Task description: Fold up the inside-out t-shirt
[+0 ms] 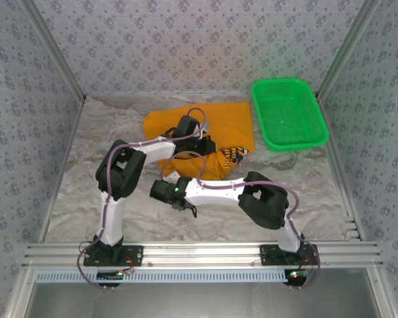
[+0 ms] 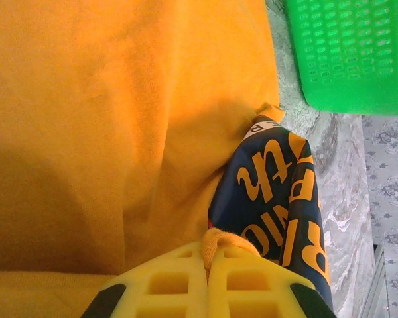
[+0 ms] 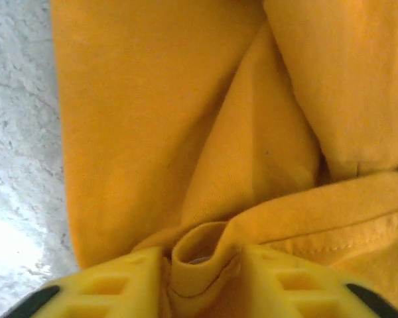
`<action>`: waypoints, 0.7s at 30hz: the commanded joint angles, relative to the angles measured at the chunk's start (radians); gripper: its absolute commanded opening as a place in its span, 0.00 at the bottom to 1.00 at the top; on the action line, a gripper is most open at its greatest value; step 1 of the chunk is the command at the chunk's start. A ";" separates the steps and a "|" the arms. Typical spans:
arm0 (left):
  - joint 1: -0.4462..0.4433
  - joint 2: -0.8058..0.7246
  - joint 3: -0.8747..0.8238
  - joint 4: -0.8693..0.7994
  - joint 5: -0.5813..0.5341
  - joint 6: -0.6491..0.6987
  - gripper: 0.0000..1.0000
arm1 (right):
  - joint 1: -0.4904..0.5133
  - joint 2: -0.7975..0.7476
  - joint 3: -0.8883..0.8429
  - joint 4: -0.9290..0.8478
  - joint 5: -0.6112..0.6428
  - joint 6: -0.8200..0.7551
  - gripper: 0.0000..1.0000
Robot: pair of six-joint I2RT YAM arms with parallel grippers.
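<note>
The orange t-shirt (image 1: 229,119) lies rumpled at the back middle of the desk (image 1: 86,192). The right gripper (image 3: 202,258) is closing on a fold near its left edge. The left gripper (image 2: 209,255) is clamped tight on fabric beside the dark print. A green mesh basket (image 1: 278,81) sits just right.

On the pale, marbled table (image 1: 86,192), an orange t-shirt (image 1: 225,119) bunched toward the back middle and a green basket (image 1: 288,116) just right of it.
</note>
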 commanded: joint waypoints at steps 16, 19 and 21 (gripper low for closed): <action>0.109 -0.309 0.388 -0.352 -0.175 0.085 0.00 | -0.172 -0.729 -0.193 0.215 0.235 -0.338 0.00; 0.108 -0.383 0.491 -0.434 -0.283 0.039 0.00 | -0.276 -0.801 -0.111 0.228 0.195 -0.466 0.00; 0.105 -0.454 0.506 -0.458 -0.379 -0.029 0.00 | -0.331 -0.841 -0.057 0.227 0.140 -0.538 0.00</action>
